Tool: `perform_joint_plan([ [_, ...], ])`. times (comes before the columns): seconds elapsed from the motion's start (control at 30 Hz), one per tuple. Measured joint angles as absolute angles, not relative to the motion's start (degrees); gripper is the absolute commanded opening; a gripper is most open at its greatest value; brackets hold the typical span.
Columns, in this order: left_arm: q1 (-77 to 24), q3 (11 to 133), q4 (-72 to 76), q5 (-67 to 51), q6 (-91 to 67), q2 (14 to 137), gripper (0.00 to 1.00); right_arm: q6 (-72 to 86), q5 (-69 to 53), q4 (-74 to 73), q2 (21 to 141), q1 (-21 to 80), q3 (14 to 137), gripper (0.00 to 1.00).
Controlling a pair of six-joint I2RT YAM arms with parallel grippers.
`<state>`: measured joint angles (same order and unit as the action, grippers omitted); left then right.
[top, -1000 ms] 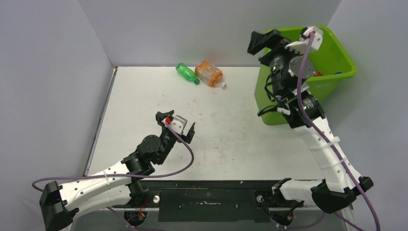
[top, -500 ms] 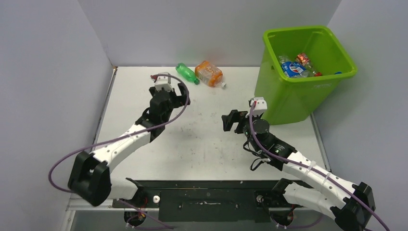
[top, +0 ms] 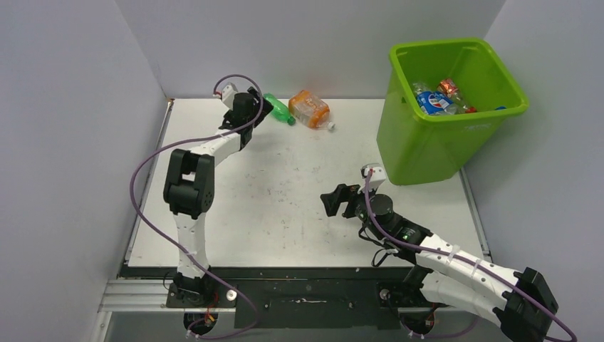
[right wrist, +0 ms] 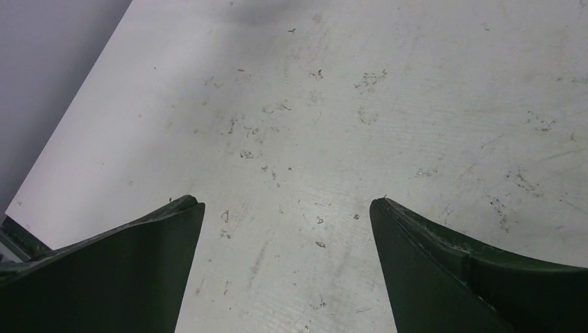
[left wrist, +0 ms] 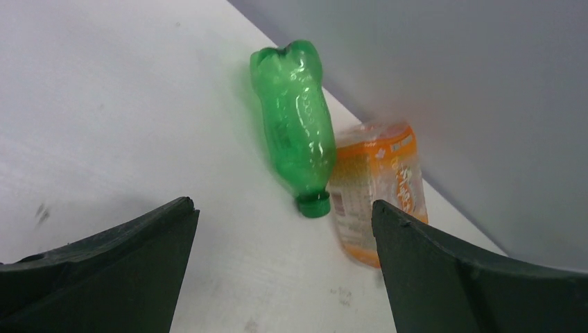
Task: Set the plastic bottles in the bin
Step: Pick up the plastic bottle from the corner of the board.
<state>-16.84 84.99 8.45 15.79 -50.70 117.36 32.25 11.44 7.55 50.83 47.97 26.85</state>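
A green bottle (top: 278,109) (left wrist: 297,130) lies at the back of the table, with an orange-labelled bottle (top: 310,109) (left wrist: 376,188) beside it on the right. My left gripper (top: 256,114) (left wrist: 283,205) is open just short of the green bottle's cap end, with nothing between its fingers. The lime-green bin (top: 427,153) stands at the back right and holds several bottles (top: 434,100). Low over the table's right middle, my right gripper (top: 335,199) (right wrist: 286,202) is open and empty, facing bare tabletop.
Grey walls close in the table at the back and on both sides. The white tabletop (top: 306,185) is scuffed with small dark marks. The left arm's purple cable (top: 153,153) loops over the table's left part.
My left arm has reached from the near middle to the back, up to the green bottle. My right arm has come away from over the bin and down to the table's right middle.
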Motion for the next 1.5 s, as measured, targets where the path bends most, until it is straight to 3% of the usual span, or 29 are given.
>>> perform_joint_plan([
  [0.37,-15.29,111.18,3.46,9.37,-55.55,137.82,0.96,34.76,10.44,8.32,44.99,48.80,22.02,0.93],
  [0.8,-15.03,130.89,-6.96,8.32,-58.11,152.57,1.00,36.71,9.67,8.56,44.10,49.04,21.50,0.93],
  [1.27,-14.90,132.73,-0.93,7.44,-61.80,156.51,0.27,35.20,11.03,7.49,42.39,49.19,21.50,0.93],
  [1.37,-14.87,124.55,7.03,7.27,-63.48,153.67,0.20,35.09,11.51,6.46,41.39,49.19,21.50,0.93],
  [1.5,-14.83,103.39,17.47,7.64,-65.12,142.82,0.13,34.35,11.77,5.50,41.15,49.19,21.78,0.92],
])
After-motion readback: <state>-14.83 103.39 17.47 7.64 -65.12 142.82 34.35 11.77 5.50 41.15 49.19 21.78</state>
